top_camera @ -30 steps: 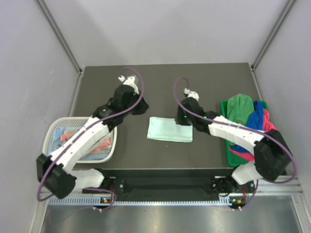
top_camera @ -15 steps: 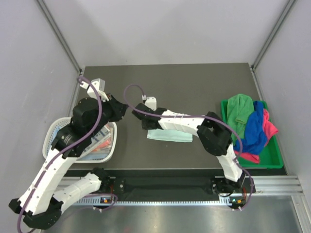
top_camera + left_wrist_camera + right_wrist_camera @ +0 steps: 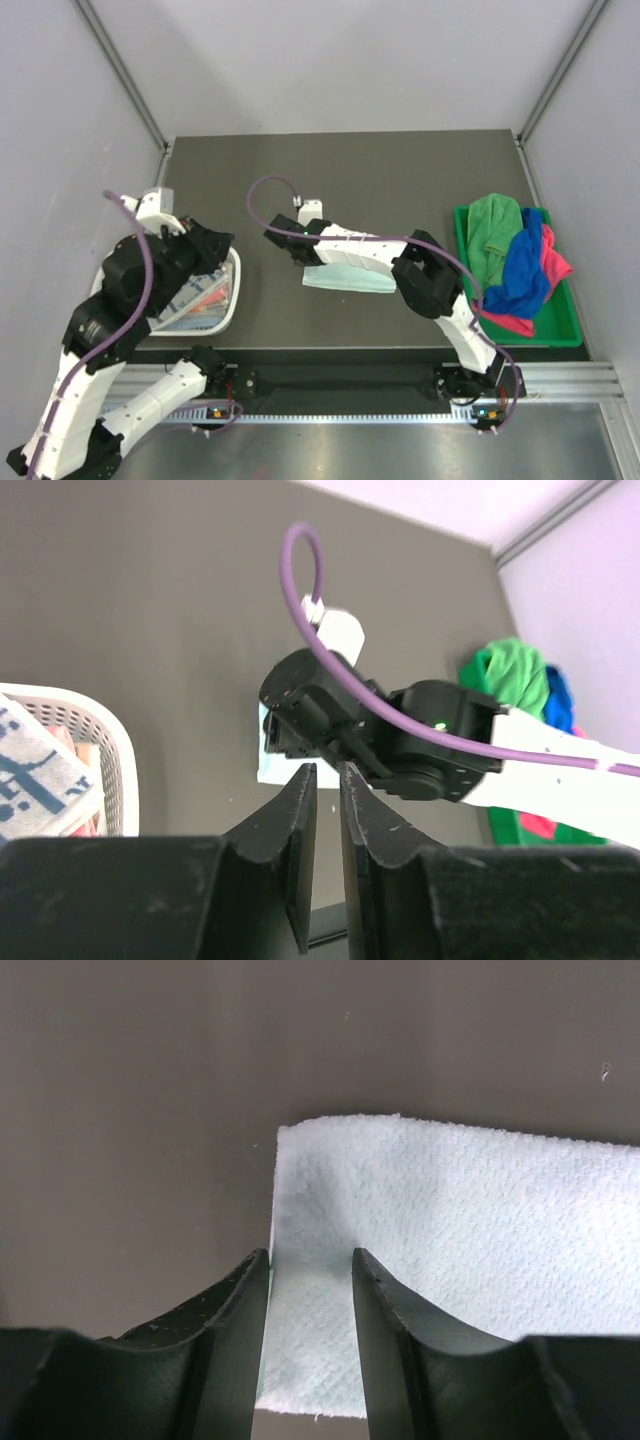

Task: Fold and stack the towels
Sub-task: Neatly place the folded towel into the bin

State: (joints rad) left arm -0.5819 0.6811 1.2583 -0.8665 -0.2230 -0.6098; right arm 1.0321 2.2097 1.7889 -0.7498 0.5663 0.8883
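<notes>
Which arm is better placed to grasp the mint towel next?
Right. The right claw stands open at the left edge of the mint towel; the left claw is by the basket, apart from it.

The right gripper (image 3: 310, 1260) fills the bottom of the frame with its two black, curved plastic fingers (image 3: 225, 1330), which stand apart with a clear gap between their tips. Below them lies a pale mint, rectangular terry-cloth towel (image 3: 450, 1250), flat on a dark grey matte table top (image 3: 150, 1110). The towel's left edge runs down just inside the left finger, so most of the gap frames cloth. A soft shadow darkens the cloth between the tips. The far edge of the towel is slightly fuzzy and runs nearly straight to the right border. Whether the tips touch the cloth cannot be told.
</notes>
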